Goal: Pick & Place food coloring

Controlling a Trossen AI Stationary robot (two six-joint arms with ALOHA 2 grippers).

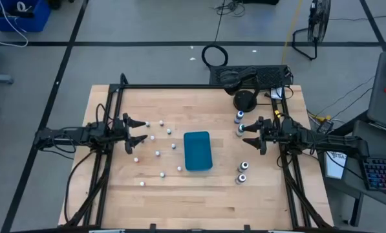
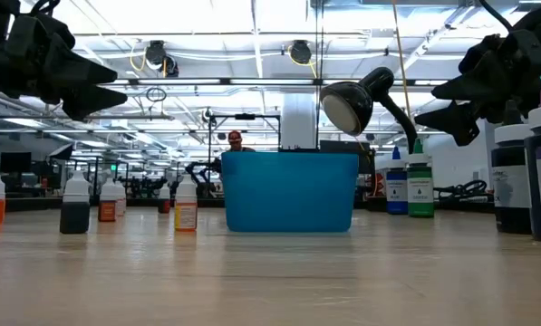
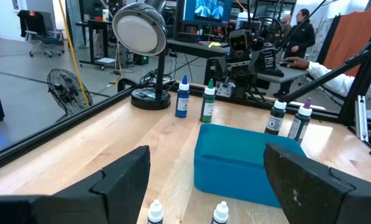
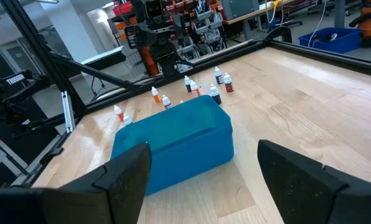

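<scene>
Four upright food coloring bottles (image 1: 241, 147) are flanked by the spread-open right gripper (image 1: 250, 137); the left gripper (image 1: 138, 131), also apart, is held well across the teal rectangular box (image 1: 198, 151).

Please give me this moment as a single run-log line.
left end effector: open, above small bottles | right end effector: open, near taller bottles | blue box: mid-table | nothing held

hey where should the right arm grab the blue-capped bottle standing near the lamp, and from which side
Probably by its narrow body, just under the cap. The blue-capped bottle stands upright beside the green-capped bottle, so come from above or from the teal box side, jaws straddling it. The right gripper hovers open nearby.
</scene>
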